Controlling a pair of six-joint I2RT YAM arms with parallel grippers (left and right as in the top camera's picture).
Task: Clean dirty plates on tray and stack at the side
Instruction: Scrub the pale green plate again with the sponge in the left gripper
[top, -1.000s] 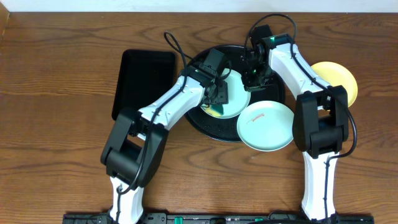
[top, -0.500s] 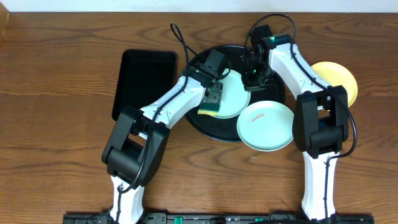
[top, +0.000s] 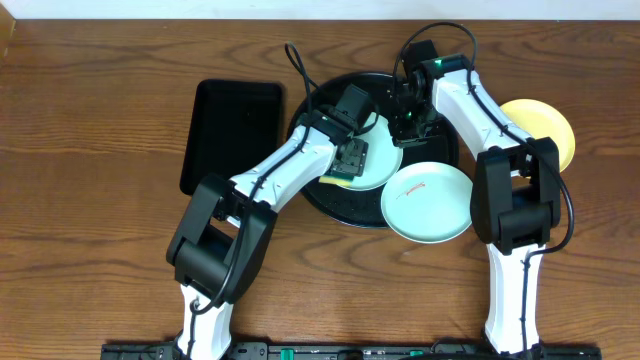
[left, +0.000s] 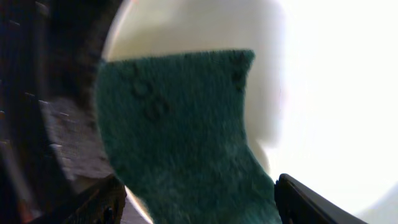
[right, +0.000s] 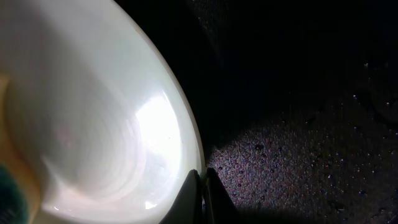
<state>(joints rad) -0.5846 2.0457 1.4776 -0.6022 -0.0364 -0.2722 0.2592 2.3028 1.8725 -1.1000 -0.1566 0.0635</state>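
On the round black tray (top: 318, 195) lies a pale mint plate (top: 382, 160). My left gripper (top: 350, 160) is over its left part, shut on a green-and-yellow sponge (top: 338, 181). In the left wrist view the sponge's green face (left: 180, 124) fills the gap between the fingers (left: 200, 185) and rests on the bright plate (left: 323, 74). My right gripper (top: 408, 125) is shut on that plate's far right rim (right: 93, 124), fingertips (right: 203, 177) pinched over the tray's speckled floor (right: 298, 155). A second mint plate (top: 427, 202) with a red smear overlaps the tray's front right edge. A yellow plate (top: 548, 130) lies on the table to the right.
A rectangular black tray (top: 232, 132) sits on the wooden table left of the round one. Both arms reach in from the front edge, and their cables (top: 300, 70) loop over the back of the tray.
My left gripper has slid a little to the right over the plate, and the sponge has shifted with it. The right arm and the plates have not moved.
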